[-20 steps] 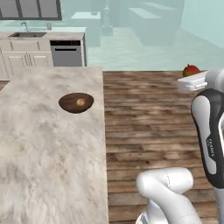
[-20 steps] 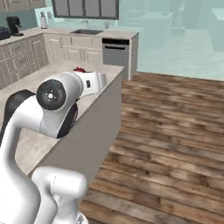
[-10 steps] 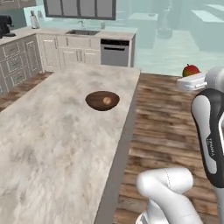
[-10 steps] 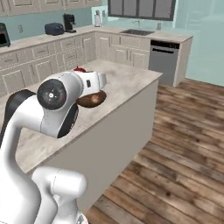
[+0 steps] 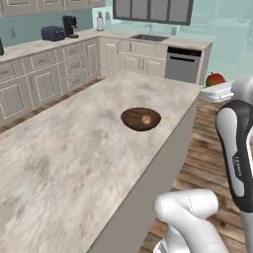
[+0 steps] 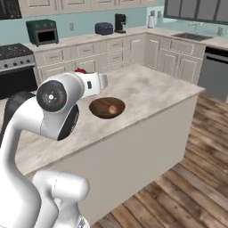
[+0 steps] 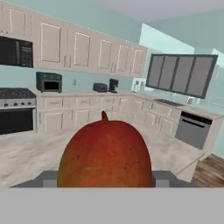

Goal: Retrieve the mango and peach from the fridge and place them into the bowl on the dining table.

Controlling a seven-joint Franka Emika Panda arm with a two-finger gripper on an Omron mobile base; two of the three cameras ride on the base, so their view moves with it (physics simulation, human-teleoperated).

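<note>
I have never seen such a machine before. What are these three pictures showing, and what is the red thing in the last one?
It is a white robot arm on a driving base in a rendered kitchen. Two pictures come from cameras on the base, behind the arm to its left and right. The third comes from a camera on the hand itself.

On the dining table stands a dark brown bowl with a small peach inside.

The red thing is the mango, close to the hand camera. The gripper is closed on it, beside the table.

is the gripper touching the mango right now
Touching. In the hand view the mango sits wedged between the gripper fingers, its sides meeting them with no gap, held up clear of the dining table.
</note>
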